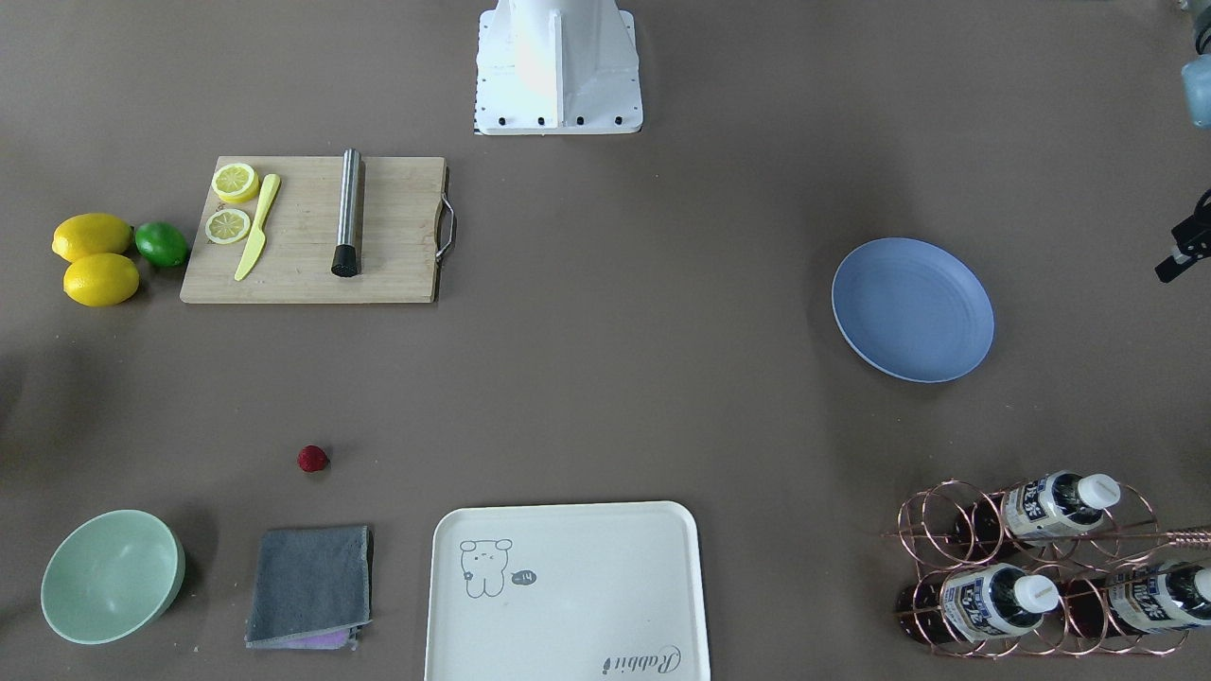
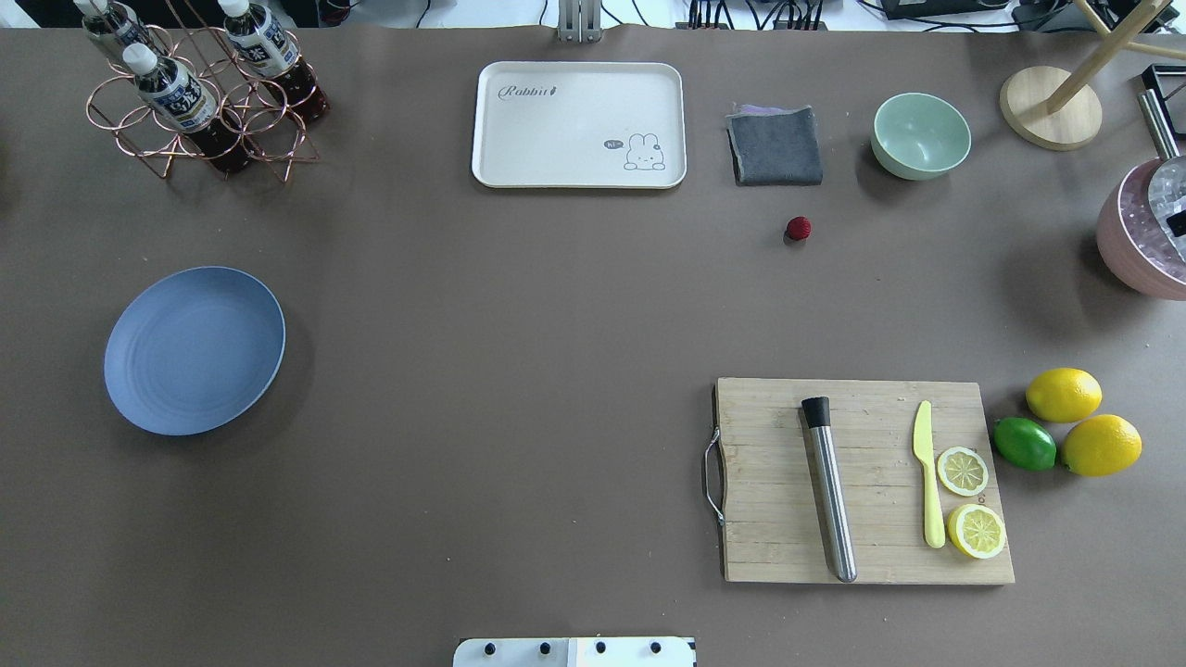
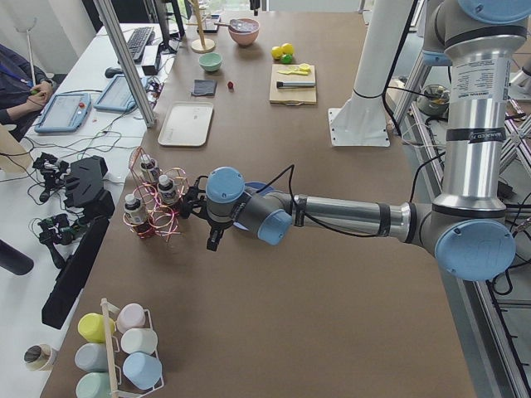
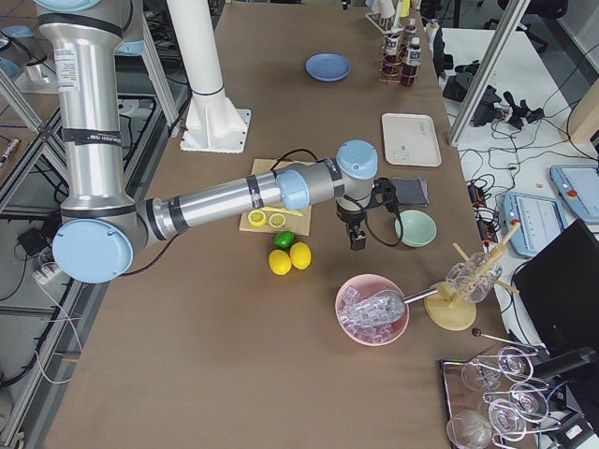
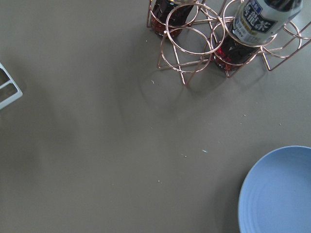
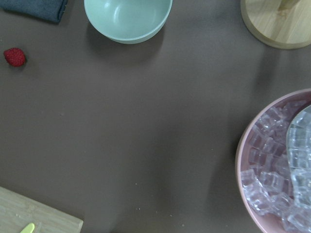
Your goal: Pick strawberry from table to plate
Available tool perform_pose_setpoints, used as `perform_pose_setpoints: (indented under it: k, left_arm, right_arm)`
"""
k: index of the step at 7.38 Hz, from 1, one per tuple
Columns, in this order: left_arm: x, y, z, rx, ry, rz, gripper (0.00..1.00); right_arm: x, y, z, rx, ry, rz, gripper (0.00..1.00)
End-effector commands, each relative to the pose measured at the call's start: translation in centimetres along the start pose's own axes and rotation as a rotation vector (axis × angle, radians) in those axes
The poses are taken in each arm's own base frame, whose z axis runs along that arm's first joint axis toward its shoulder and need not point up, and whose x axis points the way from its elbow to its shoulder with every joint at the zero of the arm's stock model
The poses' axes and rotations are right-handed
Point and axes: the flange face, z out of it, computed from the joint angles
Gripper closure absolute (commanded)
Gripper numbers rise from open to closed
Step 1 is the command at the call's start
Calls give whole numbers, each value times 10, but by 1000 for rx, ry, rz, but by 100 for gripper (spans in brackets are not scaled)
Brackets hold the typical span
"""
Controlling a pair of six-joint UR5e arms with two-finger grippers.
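The strawberry (image 2: 798, 228) (image 1: 313, 459) is a small deep red berry lying alone on the grey-brown table (image 2: 510, 306), just in front of a grey cloth. It also shows at the top left of the right wrist view (image 6: 14, 57). The blue plate (image 2: 195, 350) (image 1: 913, 309) sits empty at the far opposite side, its rim in the left wrist view (image 5: 279, 194). My left gripper (image 3: 214, 240) hangs beside the bottle rack near the plate. My right gripper (image 4: 357, 241) hovers between the lemons and the mint bowl. I cannot tell whether either is open or shut.
A cutting board (image 2: 862, 482) carries a steel muddler, a yellow knife and lemon slices, with lemons and a lime (image 2: 1066, 426) beside it. A cream tray (image 2: 579, 125), grey cloth (image 2: 775, 145), mint bowl (image 2: 920, 135), bottle rack (image 2: 199, 102) and pink ice bowl (image 2: 1144, 232) line the table's edges.
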Motion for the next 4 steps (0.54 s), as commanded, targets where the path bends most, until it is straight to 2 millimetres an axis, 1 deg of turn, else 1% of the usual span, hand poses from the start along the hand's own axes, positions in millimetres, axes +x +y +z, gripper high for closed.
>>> perform_pose_setpoints:
  k: [1,2,3,4]
  left_arm:
    - [35,7,49,2,8,-58,1]
    - [43,12,79,12,30,-72,1]
    - [51,13,109,27,38,-76,2]
    - [62,20,140,28,49,-82,3]
  right_arm:
    - [-71,-8,57,34,43,74,0]
    - [-90,-8,72,46,45,77,0]
    - [-97,-7,77,47,44,70,0]
    - [-98,-7,77,45,42,67,0]
